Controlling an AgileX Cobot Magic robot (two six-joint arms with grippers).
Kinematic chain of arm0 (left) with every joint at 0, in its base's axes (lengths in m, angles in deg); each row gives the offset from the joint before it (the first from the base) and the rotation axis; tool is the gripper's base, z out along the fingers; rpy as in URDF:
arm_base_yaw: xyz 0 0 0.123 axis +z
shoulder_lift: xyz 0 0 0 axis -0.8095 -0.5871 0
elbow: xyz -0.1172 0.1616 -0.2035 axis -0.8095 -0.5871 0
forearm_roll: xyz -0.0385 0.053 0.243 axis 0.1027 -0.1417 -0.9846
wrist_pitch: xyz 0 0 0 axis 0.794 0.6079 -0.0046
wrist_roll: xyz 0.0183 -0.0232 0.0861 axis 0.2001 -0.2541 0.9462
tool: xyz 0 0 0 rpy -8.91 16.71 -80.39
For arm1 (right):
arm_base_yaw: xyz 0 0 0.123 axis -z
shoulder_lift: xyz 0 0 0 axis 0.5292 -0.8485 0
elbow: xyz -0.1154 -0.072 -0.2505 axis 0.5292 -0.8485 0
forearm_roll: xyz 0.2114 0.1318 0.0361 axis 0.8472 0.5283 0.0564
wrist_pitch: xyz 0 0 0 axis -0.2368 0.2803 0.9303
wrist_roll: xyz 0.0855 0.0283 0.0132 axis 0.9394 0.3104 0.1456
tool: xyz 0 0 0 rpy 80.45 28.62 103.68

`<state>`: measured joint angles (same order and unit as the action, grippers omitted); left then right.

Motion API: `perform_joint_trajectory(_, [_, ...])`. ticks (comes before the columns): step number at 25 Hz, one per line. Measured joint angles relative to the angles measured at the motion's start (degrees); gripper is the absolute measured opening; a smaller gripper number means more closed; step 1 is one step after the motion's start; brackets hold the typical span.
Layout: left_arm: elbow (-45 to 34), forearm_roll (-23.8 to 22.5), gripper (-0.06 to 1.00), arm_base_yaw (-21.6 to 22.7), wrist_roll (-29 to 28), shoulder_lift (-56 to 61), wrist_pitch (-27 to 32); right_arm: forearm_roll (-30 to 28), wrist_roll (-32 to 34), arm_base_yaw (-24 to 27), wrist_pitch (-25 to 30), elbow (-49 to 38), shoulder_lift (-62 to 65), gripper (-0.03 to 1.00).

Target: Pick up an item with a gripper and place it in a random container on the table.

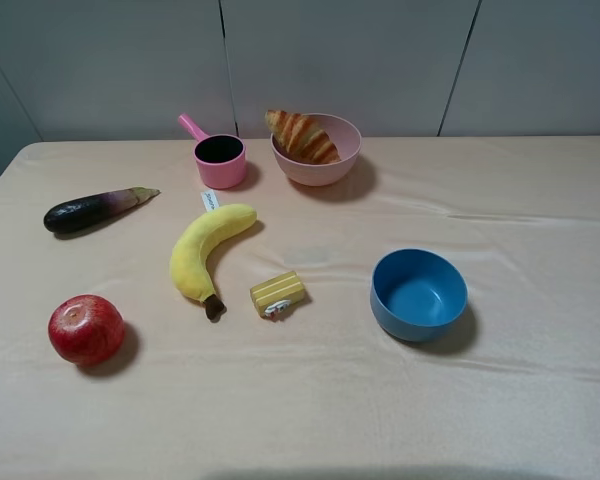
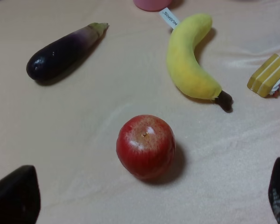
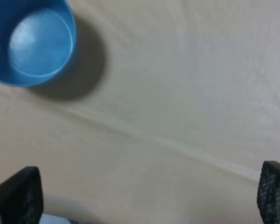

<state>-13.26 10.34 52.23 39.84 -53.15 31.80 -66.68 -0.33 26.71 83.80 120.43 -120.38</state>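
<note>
The golden-brown croissant [image 1: 302, 135] lies in the pale pink bowl [image 1: 317, 165] at the back of the peach-cloth table [image 1: 540, 400]. Neither arm shows in the exterior high view. In the left wrist view my left gripper [image 2: 147, 198] is open and empty, its black fingertips [image 2: 14, 198] wide apart above the cloth near a red apple [image 2: 145, 146]. In the right wrist view my right gripper [image 3: 149, 196] is open and empty over bare cloth, its fingertips [image 3: 18, 196] at the frame's corners.
A pink handled cup [image 1: 218, 158] stands left of the pink bowl. An eggplant [image 1: 92, 209], a yellow banana [image 1: 202, 250], the apple [image 1: 85, 329], a small yellow block [image 1: 277, 293] and a blue bowl [image 1: 418, 294] lie across the table.
</note>
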Motion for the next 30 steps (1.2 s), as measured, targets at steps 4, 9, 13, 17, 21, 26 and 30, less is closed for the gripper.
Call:
perform_joint_trajectory(4, [0.0, 0.0, 0.99, 0.0, 0.0, 0.0, 0.0, 1.0, 0.1, 0.8, -2.0, -5.1, 7.5, 0.69])
perform_joint_trajectory(9, [0.0, 0.0, 0.99, 0.0, 0.0, 0.0, 0.0, 2.1, 0.1, 0.8, -5.8, -11.8, 17.9, 0.69])
perform_joint_trajectory(13, [0.0, 0.0, 0.99, 0.0, 0.0, 0.0, 0.0, 3.4, 0.1, 0.8, -9.3, -16.3, 26.6, 0.69])
perform_joint_trajectory(17, [0.0, 0.0, 0.99, 0.0, 0.0, 0.0, 0.0, 4.8, 0.1, 0.8, -10.4, -19.6, 33.7, 0.69])
perform_joint_trajectory(21, [0.0, 0.0, 0.99, 0.0, 0.0, 0.0, 0.0, 5.4, -0.3, 0.8, -10.2, -20.6, 39.3, 0.69])
perform_joint_trajectory(26, [0.0, 0.0, 0.99, 0.0, 0.0, 0.0, 0.0, 5.5, -0.3, 0.8, -10.2, -20.6, 48.8, 0.69])
perform_joint_trajectory(30, [0.0, 0.0, 0.99, 0.0, 0.0, 0.0, 0.0, 5.5, -1.1, 0.8, -10.2, -20.6, 51.3, 0.69])
